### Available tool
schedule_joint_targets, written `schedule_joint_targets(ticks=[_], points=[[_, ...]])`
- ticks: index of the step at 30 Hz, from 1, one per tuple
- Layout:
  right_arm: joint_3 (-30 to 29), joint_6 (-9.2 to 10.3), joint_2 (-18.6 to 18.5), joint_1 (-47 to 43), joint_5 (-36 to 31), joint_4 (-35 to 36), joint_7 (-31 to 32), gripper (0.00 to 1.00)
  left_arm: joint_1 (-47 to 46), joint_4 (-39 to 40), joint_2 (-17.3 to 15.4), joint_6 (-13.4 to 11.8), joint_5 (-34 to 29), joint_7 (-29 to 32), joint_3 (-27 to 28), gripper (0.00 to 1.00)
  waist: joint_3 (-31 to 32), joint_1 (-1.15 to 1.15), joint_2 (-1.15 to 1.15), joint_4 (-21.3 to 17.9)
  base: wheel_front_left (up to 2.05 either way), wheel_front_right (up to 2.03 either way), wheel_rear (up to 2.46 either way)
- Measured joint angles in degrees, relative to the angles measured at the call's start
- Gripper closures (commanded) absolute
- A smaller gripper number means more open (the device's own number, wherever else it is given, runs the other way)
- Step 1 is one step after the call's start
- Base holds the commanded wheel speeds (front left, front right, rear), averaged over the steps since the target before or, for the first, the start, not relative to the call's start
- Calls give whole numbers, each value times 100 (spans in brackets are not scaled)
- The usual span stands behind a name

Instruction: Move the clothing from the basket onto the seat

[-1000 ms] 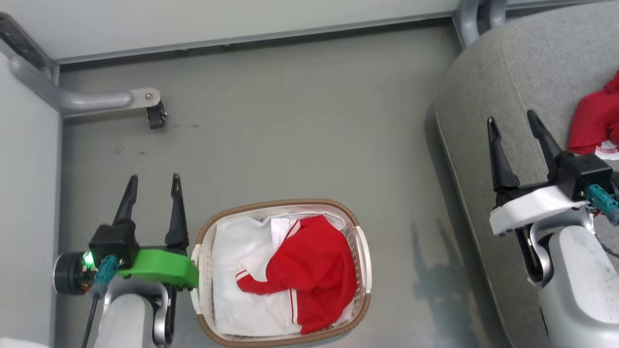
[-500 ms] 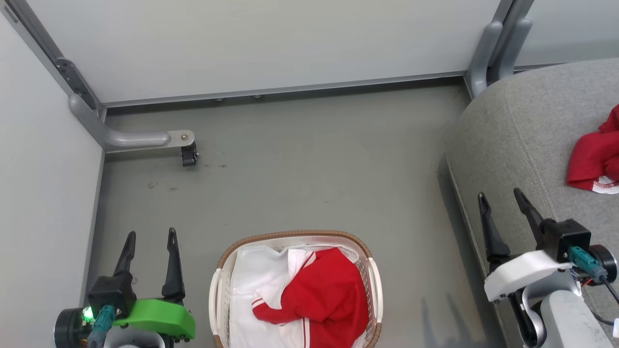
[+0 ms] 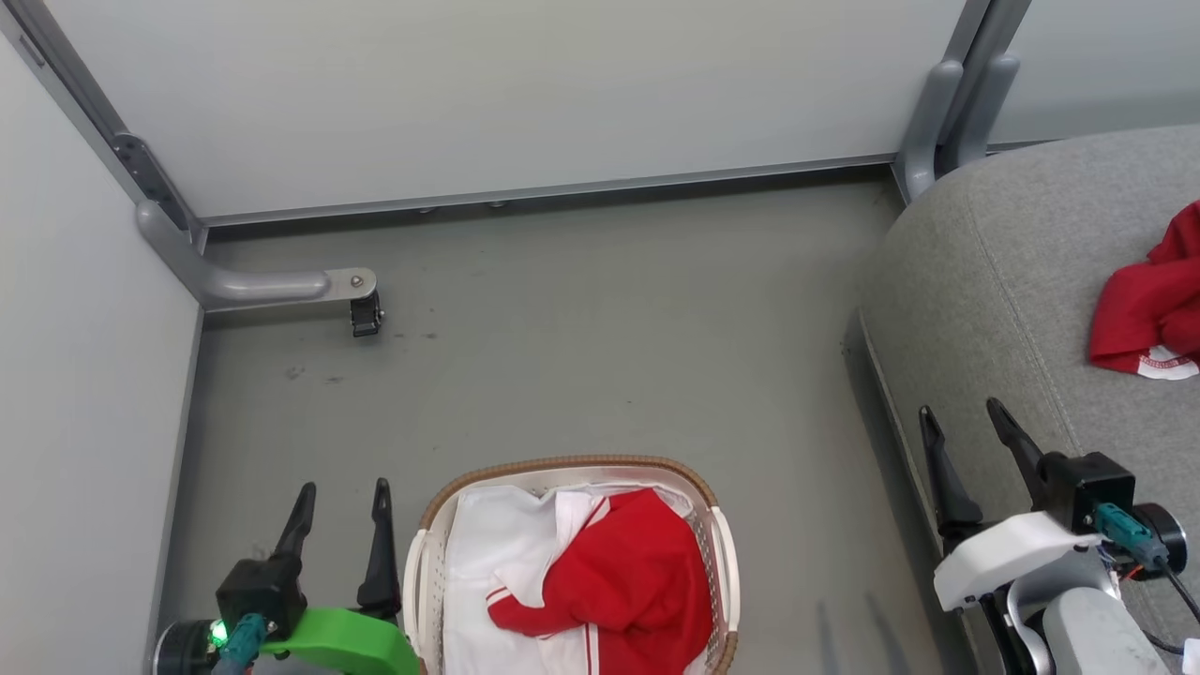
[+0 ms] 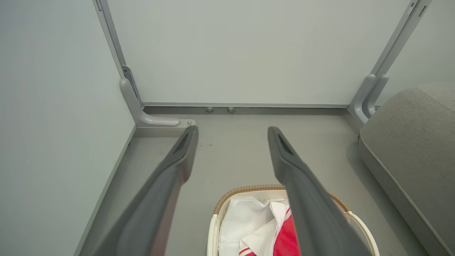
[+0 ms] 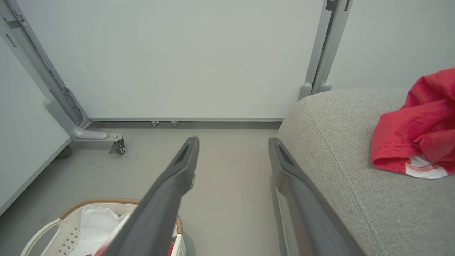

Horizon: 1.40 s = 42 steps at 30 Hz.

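One bright red soft garment with white stripes point(image 3: 619, 591) is bunched in the right half of the oval cream perforated basket point(image 3: 562, 464). Another red piece point(image 3: 1139, 314) lies on the big grey upholstered seat point(image 3: 994, 281). Best play: dip into the red bunch's crown, pinch deep, skip the plain white sheet point(image 3: 487, 553). Left gripper point(image 3: 344, 486) hovers beside the basket's left rim, right gripper point(image 3: 960, 409) over the seat's edge, both spread wide and empty.

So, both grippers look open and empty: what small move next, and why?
Probably lower the open left gripper over the bright red, white-striped garment in the oval cream perforated plastic basket; that gripper hangs beside its brown rim, and another red garment lies on the grey upholstered seat.
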<state>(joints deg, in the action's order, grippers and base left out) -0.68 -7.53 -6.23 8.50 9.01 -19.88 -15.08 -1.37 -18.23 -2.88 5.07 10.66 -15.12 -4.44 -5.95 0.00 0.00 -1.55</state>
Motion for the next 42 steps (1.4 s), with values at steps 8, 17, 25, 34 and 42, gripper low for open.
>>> schedule_joint_targets(ticks=[8, 17, 25, 34, 42], points=[[252, 0, -11, 512, 157, 280, 0, 0, -614, -394, 4, 132, 164, -1, -500, 0, -525, 0, 0, -101, 0, 0, 0], [489, 0, 0, 1290, 300, 630, 0, 0, -1688, -1444, 13, 197, 285, 0, -1001, 0, -1493, 0, 0, -364, 0, 0, 0], [535, 0, 67, 1718, 303, 803, 0, 0, -2610, -2462, 20, 219, 174, 0, -1215, 0, -2411, 1, 0, -663, 0, 0, 0], [588, 0, 183, 2016, 294, 926, 0, 0, -3458, -3618, -40, 233, 145, -1, -1433, 0, -3434, 1, 0, -1031, 0, 0, 0], [567, 0, 229, 2084, 258, 991, 0, 0, -3963, -4519, -179, 242, 196, 2, -1662, 0, -4077, 1, 0, -1243, 0, 0, 0]])
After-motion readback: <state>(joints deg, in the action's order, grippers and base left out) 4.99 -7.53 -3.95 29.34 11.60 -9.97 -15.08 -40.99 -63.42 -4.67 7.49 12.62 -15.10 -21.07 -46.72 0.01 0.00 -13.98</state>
